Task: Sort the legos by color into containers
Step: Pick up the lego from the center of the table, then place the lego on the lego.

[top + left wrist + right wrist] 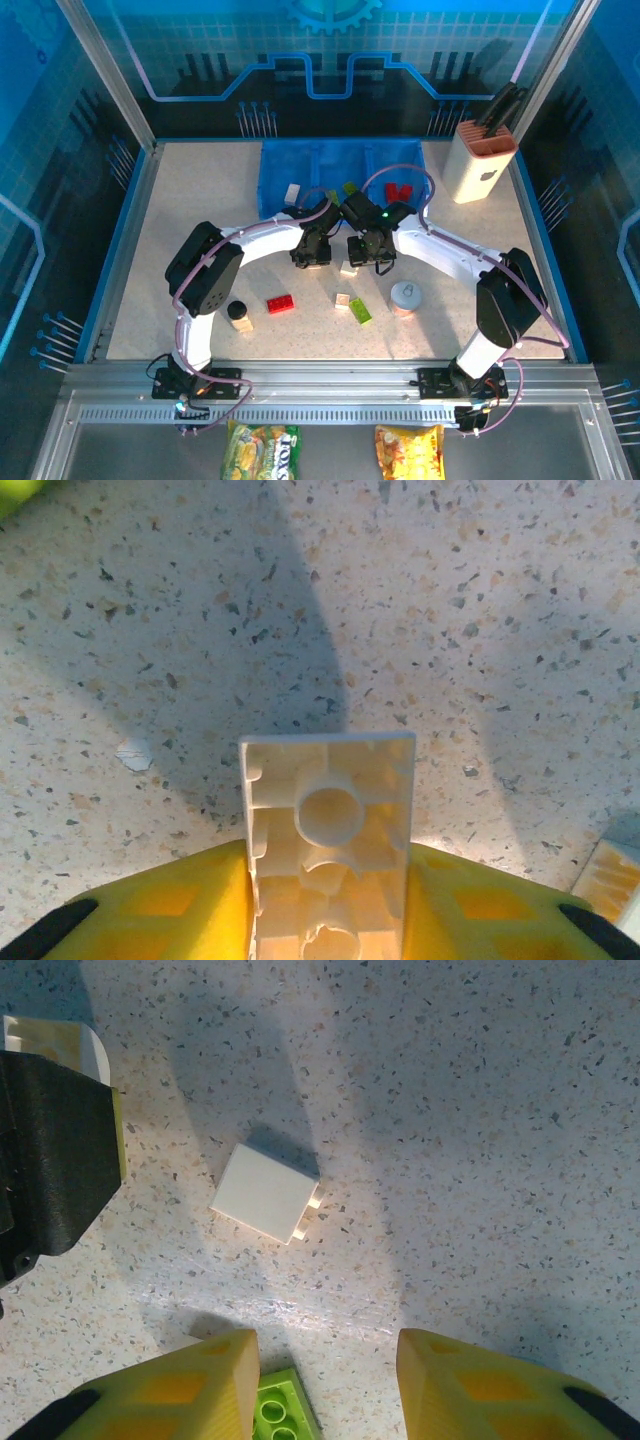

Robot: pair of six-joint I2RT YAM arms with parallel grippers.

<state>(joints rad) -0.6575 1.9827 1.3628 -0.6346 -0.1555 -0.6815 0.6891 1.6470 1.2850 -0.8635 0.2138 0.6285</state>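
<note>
L jaws clamped: my left gripper (328, 865) pinches a held white brick (330, 800) by its long sides. Its long axis runs 12–6 in the left wrist view, hollow underside facing the cam, free end poking out at 12 past my fingertips.

R jaws apart: my right gripper (328, 1380) is over the speckled table (500, 1110). A lime brick (283, 1418) shows studs-up by the 9 o'clock finger (touching it or not, can't tell). Ahead at approx 11, a loose white brick (265, 1192) lies on its side, studs aimed approx 4 o'clock. It's nearly square from here, so no clear long axis.

Count, top view:
- The blue tray (275, 170) sits at 12.
- Its 9 o'clock compartment holds 1 white tray brick (292, 192).
- The middle one holds 2 green tray bricks (349, 187).
- The 3 o'clock one holds the red tray bricks (398, 190) (looks like 2, touching).
- On the table there's 1 red table brick (280, 303), axis approx 9–3.
- Also 1 green table brick (361, 313), axis approx 10–4, just beside 1 cream brick (343, 302).
</note>
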